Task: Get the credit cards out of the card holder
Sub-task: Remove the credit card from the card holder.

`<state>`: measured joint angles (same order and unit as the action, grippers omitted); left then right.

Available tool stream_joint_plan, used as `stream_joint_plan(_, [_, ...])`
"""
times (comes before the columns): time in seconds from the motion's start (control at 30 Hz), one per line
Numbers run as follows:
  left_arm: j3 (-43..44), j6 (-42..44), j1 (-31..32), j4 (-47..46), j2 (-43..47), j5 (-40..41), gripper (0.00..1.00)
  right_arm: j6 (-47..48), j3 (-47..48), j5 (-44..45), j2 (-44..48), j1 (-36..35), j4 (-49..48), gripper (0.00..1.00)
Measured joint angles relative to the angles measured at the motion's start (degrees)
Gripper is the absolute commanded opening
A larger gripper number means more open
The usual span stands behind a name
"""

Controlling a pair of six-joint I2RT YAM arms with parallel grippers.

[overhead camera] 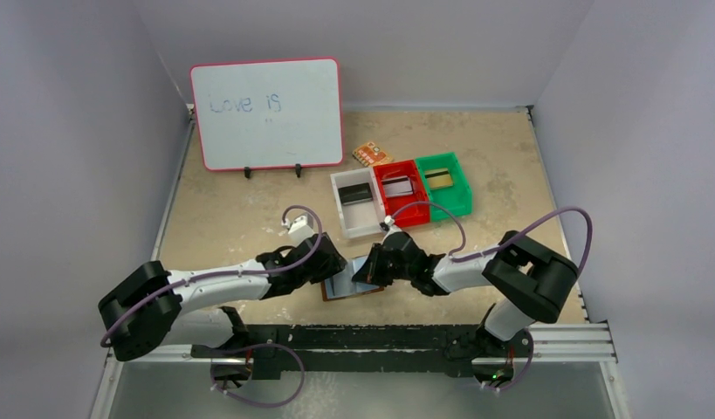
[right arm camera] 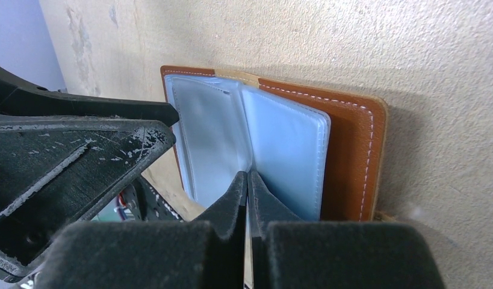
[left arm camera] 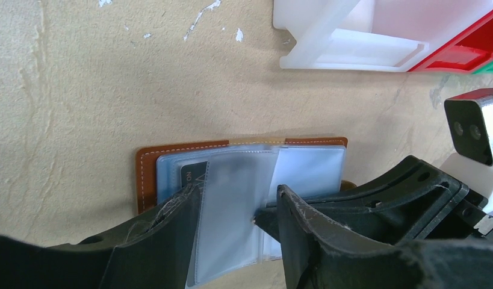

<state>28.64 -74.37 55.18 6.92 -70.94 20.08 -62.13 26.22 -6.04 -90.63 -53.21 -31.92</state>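
The card holder [overhead camera: 347, 286] lies open on the table, brown cover [left arm camera: 146, 174] down and pale clear pockets [right arm camera: 280, 144] up. A dark credit card [left arm camera: 192, 173] shows in a left-hand pocket. My left gripper [left arm camera: 238, 192] is open and straddles one raised clear pocket leaf [left arm camera: 232, 211]. My right gripper [right arm camera: 248, 174] is shut, its tips pushed into the fold between two pocket leaves. Its tip [left arm camera: 260, 218] touches that raised leaf's edge. Other credit cards lie in the bins: dark [overhead camera: 357, 194], silvery [overhead camera: 395, 185] and gold-olive [overhead camera: 438, 179].
White bin [overhead camera: 340, 202], red bin [overhead camera: 413, 214] and green bin [overhead camera: 463, 199] stand in a row just behind the card holder. An orange patterned packet [overhead camera: 371, 154] lies beyond them. A whiteboard [overhead camera: 266, 113] stands at the back left.
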Motion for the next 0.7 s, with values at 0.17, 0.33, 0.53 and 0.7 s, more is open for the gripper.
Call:
stream_joint_plan(0.17, [-0.2,0.0,0.0,-3.5,-2.0,-0.7,0.5,0.0,0.0,-0.8,-0.3,0.1,-0.3,0.0])
stream_joint_plan(0.33, [-1.4,-0.2,0.0,-9.3,-3.4,-2.0,0.5,0.0,0.0,-1.3,-0.5,0.3,-0.5,0.0])
stream_joint_plan(0.53, [-3.3,-1.5,0.0,-12.3,-2.5,-3.0,0.5,0.0,0.0,-1.2,-0.3,0.3,-0.3,0.07])
stream_joint_plan(0.7, [-3.8,-1.7,0.0,-13.2,-2.4,-4.9,0.49,0.5,-0.4,-0.3,1.7,0.3,0.8,0.22])
